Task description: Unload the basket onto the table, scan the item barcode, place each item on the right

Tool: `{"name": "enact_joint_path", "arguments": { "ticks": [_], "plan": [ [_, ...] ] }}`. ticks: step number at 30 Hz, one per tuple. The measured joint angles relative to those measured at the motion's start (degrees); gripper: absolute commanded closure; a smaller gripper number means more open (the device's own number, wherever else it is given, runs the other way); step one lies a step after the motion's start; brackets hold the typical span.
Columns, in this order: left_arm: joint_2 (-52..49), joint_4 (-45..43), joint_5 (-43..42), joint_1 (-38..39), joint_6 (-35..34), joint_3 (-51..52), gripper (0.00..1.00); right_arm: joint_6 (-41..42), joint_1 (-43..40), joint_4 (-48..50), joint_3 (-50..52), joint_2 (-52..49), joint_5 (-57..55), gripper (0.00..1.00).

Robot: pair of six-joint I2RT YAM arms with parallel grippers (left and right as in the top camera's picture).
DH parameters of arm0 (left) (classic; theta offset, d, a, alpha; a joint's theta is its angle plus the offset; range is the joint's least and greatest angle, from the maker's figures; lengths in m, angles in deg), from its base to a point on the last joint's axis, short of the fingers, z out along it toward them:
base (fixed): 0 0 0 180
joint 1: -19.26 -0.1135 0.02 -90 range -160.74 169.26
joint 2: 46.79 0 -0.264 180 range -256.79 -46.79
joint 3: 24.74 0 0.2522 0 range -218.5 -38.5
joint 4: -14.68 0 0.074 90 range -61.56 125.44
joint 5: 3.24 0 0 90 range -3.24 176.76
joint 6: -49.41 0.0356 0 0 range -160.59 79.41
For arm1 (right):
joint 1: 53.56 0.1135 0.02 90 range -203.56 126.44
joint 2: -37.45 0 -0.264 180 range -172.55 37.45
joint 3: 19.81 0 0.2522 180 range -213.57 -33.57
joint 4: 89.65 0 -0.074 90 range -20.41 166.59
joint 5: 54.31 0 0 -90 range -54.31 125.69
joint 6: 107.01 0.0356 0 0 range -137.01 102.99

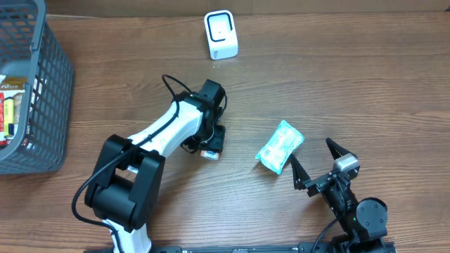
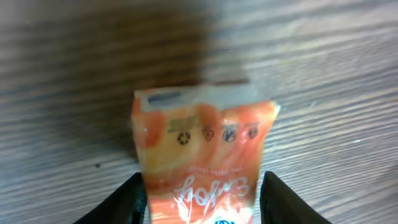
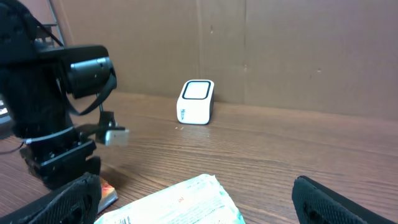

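An orange snack packet lies flat on the wooden table, its printed end pointing away from the left wrist camera. My left gripper points down over it, both black fingers pressed against its long sides. From overhead only a corner of the packet shows under the left gripper. The white barcode scanner stands at the far edge of the table, also seen in the right wrist view as the scanner. My right gripper is wide open and holds nothing.
A teal-and-white packet lies just ahead of the right gripper's fingers and fills the bottom of the right wrist view as the packet. A grey mesh basket with several items stands at the left edge.
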Motion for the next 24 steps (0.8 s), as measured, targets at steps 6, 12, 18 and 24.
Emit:
{"name": "enact_joint_path", "arguments": {
  "ticks": [6, 12, 18, 24],
  "plan": [
    [0.0, 1.5, -0.8, -2.6, 0.2, -3.4, 0.47, 0.0, 0.0, 0.0, 0.0, 0.0, 0.0, 0.00],
    [0.0, 2.8, -0.9, -3.2, 0.2, -3.5, 0.47, 0.0, 0.0, 0.0, 0.0, 0.0, 0.0, 0.00],
    [0.0, 2.0, -0.9, -3.2, 0.2, -3.1, 0.48, 0.0, 0.0, 0.0, 0.0, 0.0, 0.0, 0.00],
    [0.0, -2.5, -1.2, -3.2, -0.1, 0.7, 0.54, 0.0, 0.0, 0.0, 0.0, 0.0, 0.0, 0.00]
  ]
}}
